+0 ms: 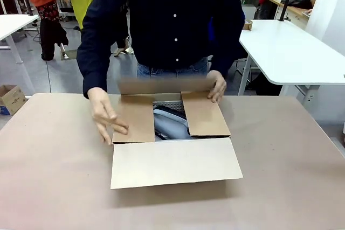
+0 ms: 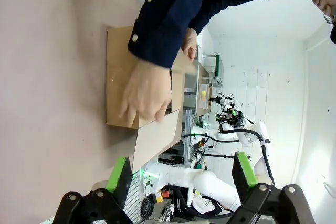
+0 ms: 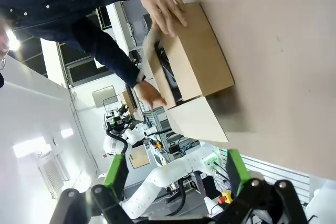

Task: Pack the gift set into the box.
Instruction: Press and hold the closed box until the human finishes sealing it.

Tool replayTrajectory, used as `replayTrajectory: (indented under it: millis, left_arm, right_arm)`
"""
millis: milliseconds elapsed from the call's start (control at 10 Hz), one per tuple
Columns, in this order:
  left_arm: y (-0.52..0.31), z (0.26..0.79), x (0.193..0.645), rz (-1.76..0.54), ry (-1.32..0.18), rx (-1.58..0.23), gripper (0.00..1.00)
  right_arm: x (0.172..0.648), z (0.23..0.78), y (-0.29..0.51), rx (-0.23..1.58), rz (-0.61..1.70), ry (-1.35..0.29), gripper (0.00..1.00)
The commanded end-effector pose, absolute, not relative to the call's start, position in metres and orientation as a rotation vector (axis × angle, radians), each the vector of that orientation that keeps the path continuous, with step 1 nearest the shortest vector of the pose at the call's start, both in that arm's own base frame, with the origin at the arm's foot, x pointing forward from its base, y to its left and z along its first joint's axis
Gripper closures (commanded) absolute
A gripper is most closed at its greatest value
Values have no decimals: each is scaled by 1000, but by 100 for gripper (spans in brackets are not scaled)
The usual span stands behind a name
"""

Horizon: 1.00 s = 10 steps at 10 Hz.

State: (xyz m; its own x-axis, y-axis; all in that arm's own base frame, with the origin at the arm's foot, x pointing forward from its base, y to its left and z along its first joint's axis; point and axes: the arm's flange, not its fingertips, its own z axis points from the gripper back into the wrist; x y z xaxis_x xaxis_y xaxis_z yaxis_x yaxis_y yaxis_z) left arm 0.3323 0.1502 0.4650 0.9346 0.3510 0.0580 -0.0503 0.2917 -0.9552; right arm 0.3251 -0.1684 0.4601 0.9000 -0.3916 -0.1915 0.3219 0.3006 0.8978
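The box point(image 1: 175, 161) stands in the middle of the table with its near flap lying flat toward me. A person's hands point(image 1: 105, 114) press the two side flaps down over it. Through the gap between the flaps shows the gift set point(image 1: 170, 123): a rounded grey-white item with a black band, and behind it a strip of white perforated basket point(image 1: 168, 98). In the left wrist view my left gripper point(image 2: 181, 174) is open, well back from the box point(image 2: 118, 77). My right gripper point(image 3: 176, 174) is open too, far from the box point(image 3: 202, 56), with nothing between its fingers.
Brown paper covers the table point(image 1: 54, 187). A small printed carton point(image 1: 11, 99) sits on the floor at the far left. A white table point(image 1: 291, 52) stands behind on the right. The person leans over the table's far edge.
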Motion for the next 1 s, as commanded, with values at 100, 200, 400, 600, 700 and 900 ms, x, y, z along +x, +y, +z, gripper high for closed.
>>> replayTrajectory:
  millis: [100,200,400,600,700,900]
  left_arm:
    - [150,466,329,263,-274,-1253,0]
    - [150,466,329,263,-274,-1253,0]
    - [150,466,329,263,-274,-1253,0]
    - [150,466,329,263,-274,-1253,0]
    - [150,466,329,263,-274,-1253,0]
    - [150,466,329,263,-274,-1253,0]
  right_arm:
    - [326,460,-165,1198,-462,-85,0]
    - [326,460,-165,1198,-462,-85,0]
    - [326,460,-165,1198,-462,-85,0]
    - [326,460,-165,1198,-462,-85,0]
    - [326,460,-165,1198,-462,-85,0]
    - [326,460,-165,1198,-462,-85,0]
